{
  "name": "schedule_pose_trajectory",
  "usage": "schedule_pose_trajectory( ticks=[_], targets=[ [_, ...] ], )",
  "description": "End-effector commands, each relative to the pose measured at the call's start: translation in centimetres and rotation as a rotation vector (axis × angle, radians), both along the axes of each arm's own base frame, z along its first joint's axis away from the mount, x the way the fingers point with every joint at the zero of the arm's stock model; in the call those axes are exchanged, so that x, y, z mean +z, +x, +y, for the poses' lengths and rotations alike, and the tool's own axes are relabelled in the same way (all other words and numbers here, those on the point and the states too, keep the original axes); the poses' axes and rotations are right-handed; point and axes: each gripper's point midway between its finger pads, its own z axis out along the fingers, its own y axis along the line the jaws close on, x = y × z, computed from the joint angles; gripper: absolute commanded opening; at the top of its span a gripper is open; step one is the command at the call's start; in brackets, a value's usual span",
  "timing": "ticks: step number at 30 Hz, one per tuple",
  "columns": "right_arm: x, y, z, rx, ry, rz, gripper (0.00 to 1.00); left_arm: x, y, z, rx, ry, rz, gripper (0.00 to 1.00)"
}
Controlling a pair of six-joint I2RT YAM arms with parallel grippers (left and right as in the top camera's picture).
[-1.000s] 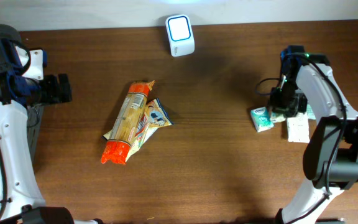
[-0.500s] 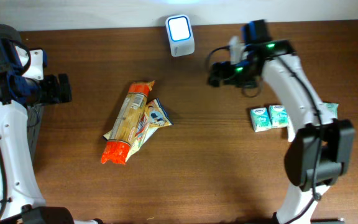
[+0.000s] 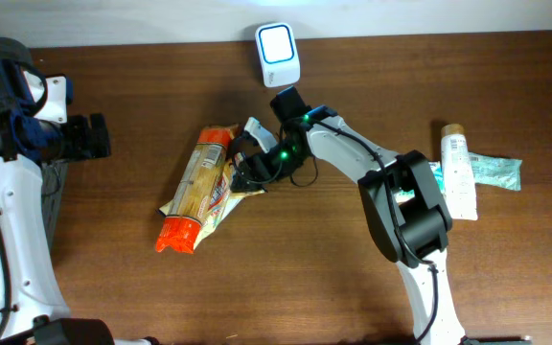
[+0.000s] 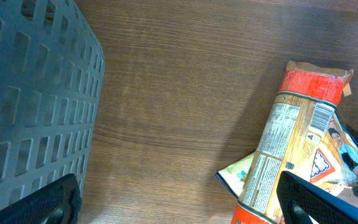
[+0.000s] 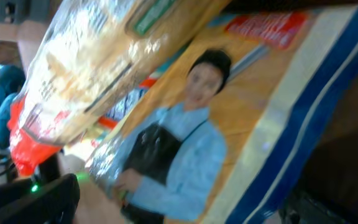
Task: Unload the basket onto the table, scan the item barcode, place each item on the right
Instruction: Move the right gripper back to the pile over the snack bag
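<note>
Pasta bag [image 3: 197, 187] [image 4: 291, 149] [image 5: 98, 62] in all three views

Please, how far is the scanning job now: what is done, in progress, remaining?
Looks done: a tube and teal pack lie at the right, probably scanned. In hand: the open right gripper is at the blue-edged packet, not gripping yet. Left: carry it to the scanner, then the pasta bag. The left gripper hangs open.
</note>
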Motion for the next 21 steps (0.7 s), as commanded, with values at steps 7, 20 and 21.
schedule_pose_trajectory(
  ticks=[7,20,21],
  targets=[
    [-4.2,-2.0,-0.3,0.050,-0.131,0.000,0.33,0.3,0.1,0.3,-0.005,0.009,-0.009,0.99],
    [13.3,1.6,-10.1,-0.128,-0.421,-0.237,0.04,0.3,0.1,0.3,-0.005,0.009,-0.009,0.99],
    [14.8,1.3,-10.5,-0.145,-0.473,-0.272,0.04,0.3,0.1,0.3,-0.004,0.009,-0.009,0.99]
  ],
)
